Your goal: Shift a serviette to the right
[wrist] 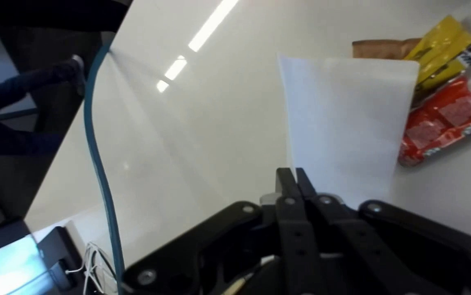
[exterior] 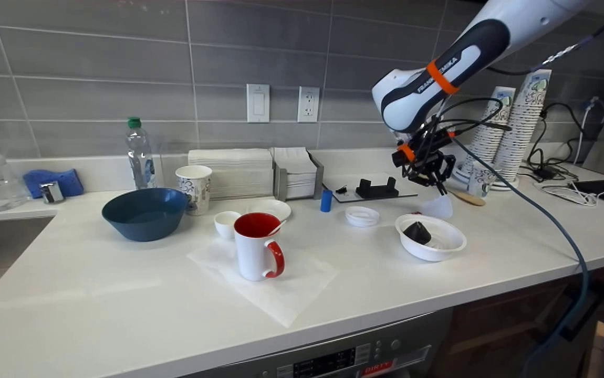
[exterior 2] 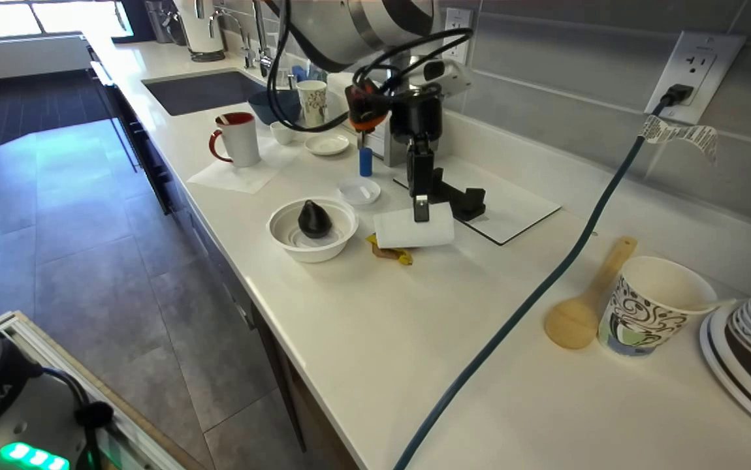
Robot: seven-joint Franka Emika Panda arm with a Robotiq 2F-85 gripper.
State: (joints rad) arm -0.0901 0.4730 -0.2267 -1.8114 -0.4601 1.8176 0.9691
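Claw (wrist: pixel 293 171) pinches serviette (wrist: pixel 346 123); red packet (wrist: pixel 440 121) alongside

in an exterior view the cam's set back, looking across the counter (exterior: pixel 139 325) at the tiled wall (exterior: pixel 260 58), tilted down a bit. in an exterior view it's aimed lengthwise along the counter toward the sink (exterior 2: pixel 202 91), with a paper cup (exterior 2: pixel 637 323) pretty close. the mug (exterior: pixel 252 257) and white bowl (exterior: pixel 428 253) are in both exterior views. wrist view's super close, pointing down past the gripper (wrist: pixel 293 171). all three catch the serviette (wrist: pixel 342 123).
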